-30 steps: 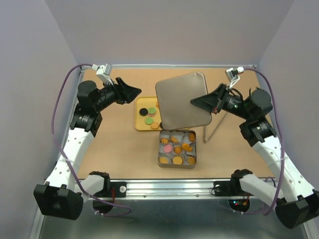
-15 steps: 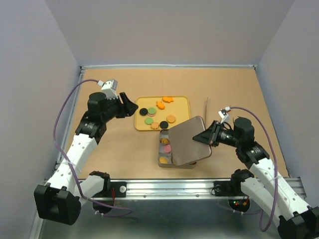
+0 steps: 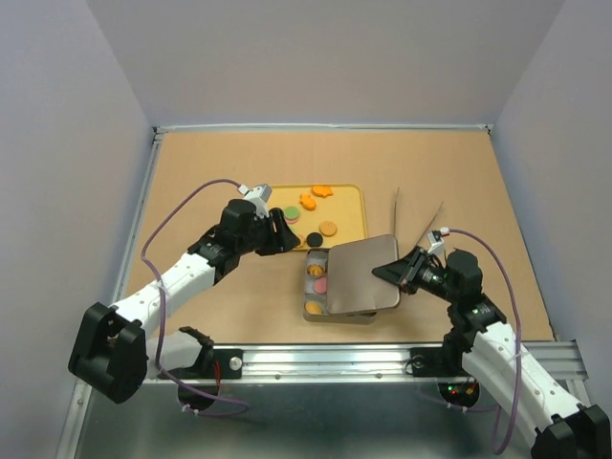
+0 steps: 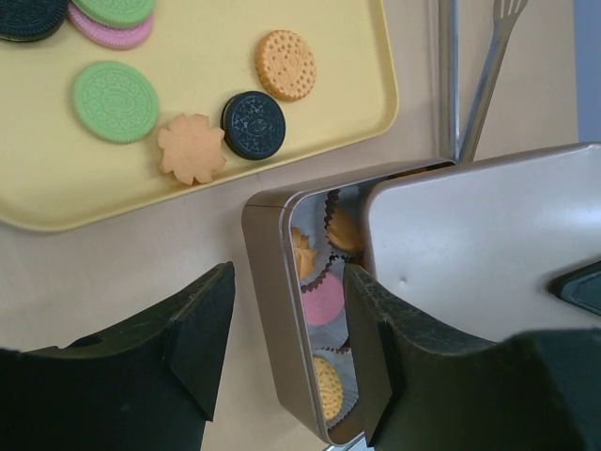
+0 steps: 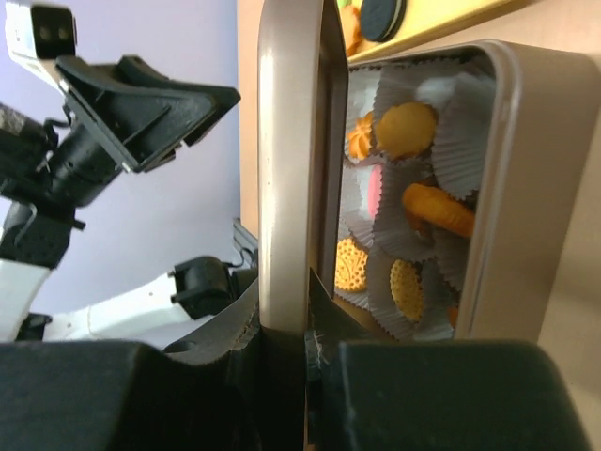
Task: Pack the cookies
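Tin [image 3: 335,316] near the tabletop's front edge looks filled, cookies [image 3: 320,285] in paper cups. Right claw [image 3: 387,274] clamps the lid [image 3: 359,277] by its right edge, lid long axis left-right, slightly skewed, left column uncovered, not seated. Left claw [image 3: 290,237] spread, empty, by the tin's far-left corner; farther back, loose cookies on the yellow tray [image 3: 354,206], so probably only the closing is left.

Lid [image 3: 356,275] dropped from high and tilted over the tray's [image 3: 349,206] right end to almost flat on the tin [image 3: 330,317]. It now covers all but the left strip of cookies [image 3: 319,285]. Right gripper [image 3: 392,273], clamped on the lid's right edge, came down and back toward the tabletop's near edge. Left gripper [image 3: 292,239] swung from the far-left corner to the tray's near edge, by the tin's far-left corner, jaws apart.
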Tool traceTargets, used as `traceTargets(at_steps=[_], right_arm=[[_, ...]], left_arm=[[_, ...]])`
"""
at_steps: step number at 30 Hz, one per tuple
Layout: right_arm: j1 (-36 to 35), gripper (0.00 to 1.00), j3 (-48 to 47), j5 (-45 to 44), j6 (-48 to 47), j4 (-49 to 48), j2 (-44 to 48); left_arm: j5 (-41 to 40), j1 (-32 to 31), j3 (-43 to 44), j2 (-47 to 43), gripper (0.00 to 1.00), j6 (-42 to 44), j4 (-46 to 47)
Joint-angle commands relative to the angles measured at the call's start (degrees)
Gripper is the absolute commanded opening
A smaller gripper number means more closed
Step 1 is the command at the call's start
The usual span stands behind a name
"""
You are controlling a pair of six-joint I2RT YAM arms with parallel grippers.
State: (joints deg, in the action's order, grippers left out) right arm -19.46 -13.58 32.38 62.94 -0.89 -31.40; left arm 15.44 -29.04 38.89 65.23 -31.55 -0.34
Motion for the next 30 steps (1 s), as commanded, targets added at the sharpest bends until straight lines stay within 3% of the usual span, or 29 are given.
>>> traceTargets(at_steps=[1,7,15,19,25,27,28,30], right_arm=[[0.0,0.00,4.1,-4.6,4.0,-7.1,2.6],[0.1,0.00,6.2,-5.5,4.5,-6.9,4.6],[0.1,0.04,7.3,-3.9,4.4,-6.9,-4.3],[0.1,0.19,6.7,-2.8,3.5,-6.9,-8.4],[0.1,0.32,6.5,-2.0,3.2,-6.0,-7.9],[0.1,0.51,5.7,-1.7,2.4,-3.7,-7.5],[0.1,0.67,5.2,-1.7,1.9,-1.7,-7.2],[0.1,0.78,3.9,-1.7,0.6,0.0,-6.8]], left_arm=[[-1.4,-2.2,-0.5,1.5,0.60,-2.0,5.8],[-1.4,-5.4,-3.4,3.9,0.57,-4.5,9.4],[-1.6,-8.2,-6.4,6.2,0.57,-7.9,14.4],[-2.2,-9.3,-7.3,7.6,0.57,-8.6,15.6],[-2.5,-9.7,-8.5,6.8,0.56,-9.2,16.6],[-2.5,-9.8,-8.6,6.7,0.56,-9.1,16.6],[-2.5,-9.8,-8.6,6.7,0.56,-9.1,16.7],[-2.5,-9.7,-8.7,7.1,0.56,-9.1,16.7]])
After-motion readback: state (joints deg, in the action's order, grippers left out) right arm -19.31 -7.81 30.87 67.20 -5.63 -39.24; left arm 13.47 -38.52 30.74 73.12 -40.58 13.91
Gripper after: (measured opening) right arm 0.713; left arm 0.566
